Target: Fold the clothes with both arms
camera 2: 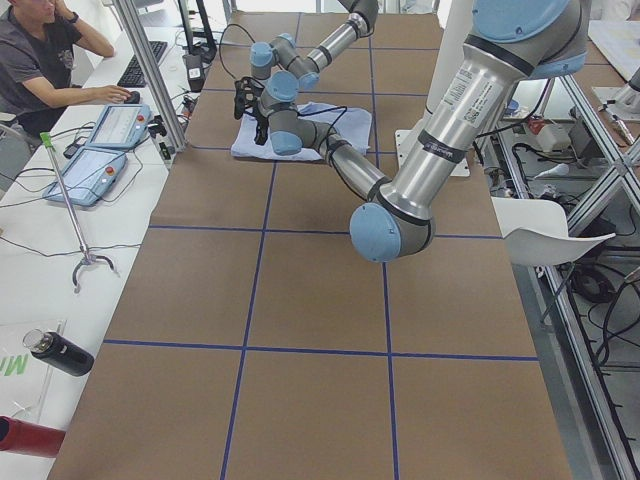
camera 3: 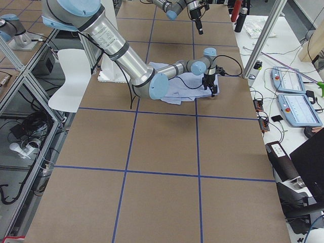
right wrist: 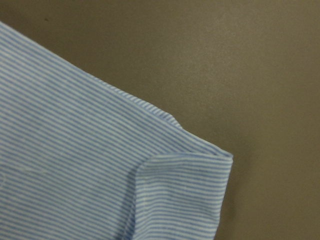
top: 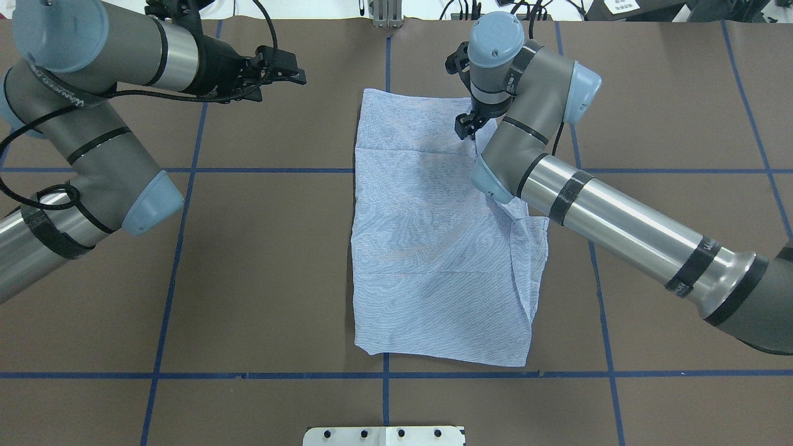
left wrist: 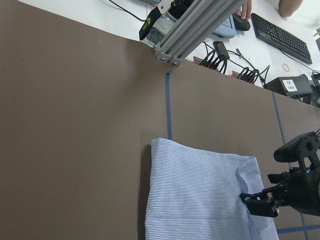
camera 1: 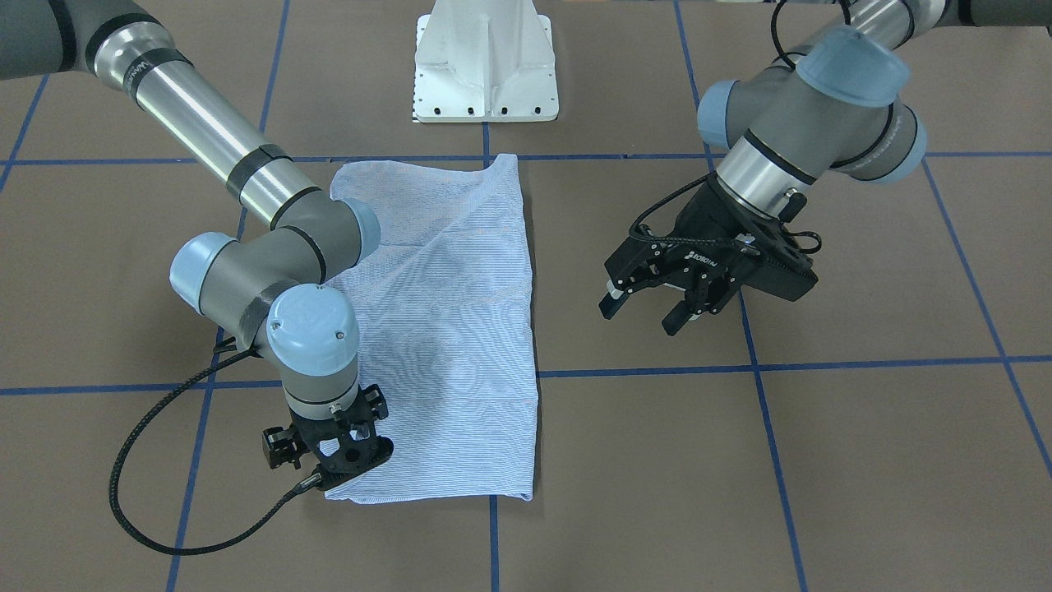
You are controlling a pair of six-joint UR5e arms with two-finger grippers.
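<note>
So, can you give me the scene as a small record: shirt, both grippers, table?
shirt: folded to a rough rectangle, lying flat on table
left gripper: open, empty, beside the shirt, not touching it
right gripper: pointing down at a far corner of shirt; open
table: brown, blue grid lines

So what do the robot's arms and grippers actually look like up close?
The left arm and right arm are grey-and-silver tubes with light blue joint caps and black bands. The left gripper and right gripper are black, two-fingered, with braided black cables looping to them.
</note>
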